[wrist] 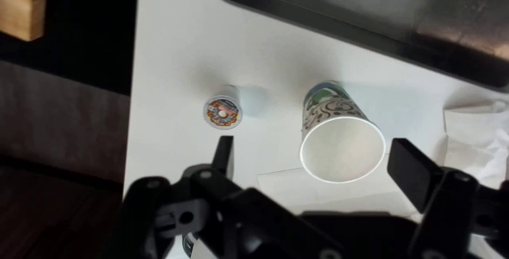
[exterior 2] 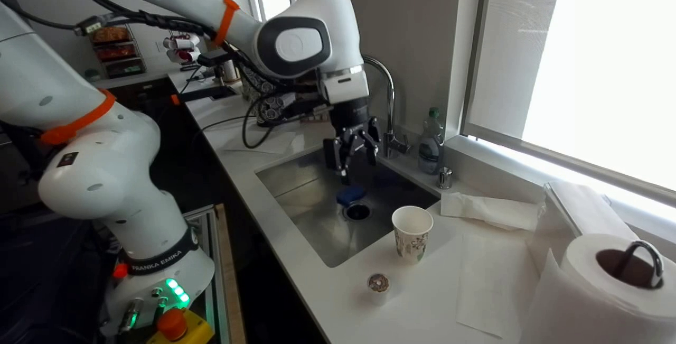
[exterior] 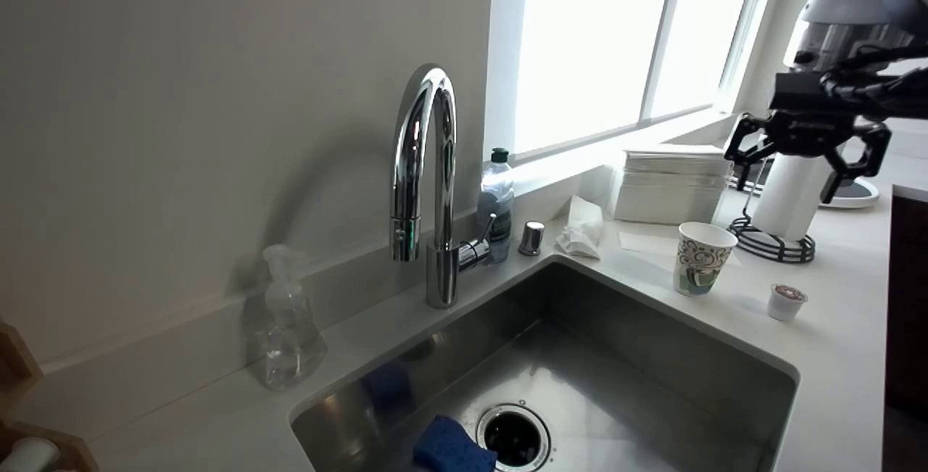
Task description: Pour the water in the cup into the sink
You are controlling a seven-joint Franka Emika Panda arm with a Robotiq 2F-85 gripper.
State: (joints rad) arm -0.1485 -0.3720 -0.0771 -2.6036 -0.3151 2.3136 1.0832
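White tapered paper cup with a dark swirl print (exterior: 702, 263): upright on the pale smooth counter (exterior: 841, 370), just beside the rim of the brushed-steel rectangular sink (exterior: 609, 392). I can't make out any water inside it.
Step at the cup: I judge I'm at the approach, ahead of the grasp.
Next move to the cup: I think I need to bring the black metal gripper (exterior: 785, 186) down astride it, squeeze softly since paper may buckle, then lift, carry it over the sink and tip.
Black fingers (wrist: 411, 171): spread wide, released, holding and touching nothing. My wrist view puts the cup in their gap, but both exterior views show the gripper apart from it, higher than the sink.
Small pale pod with a printed orange-brown lid (wrist: 222, 110): on the counter, past the same end of the sink as the cup; I'd guess a low approach could knock it.
Blue sponge (exterior: 453, 449): in the sink, beside its round dark drain (exterior: 512, 437).
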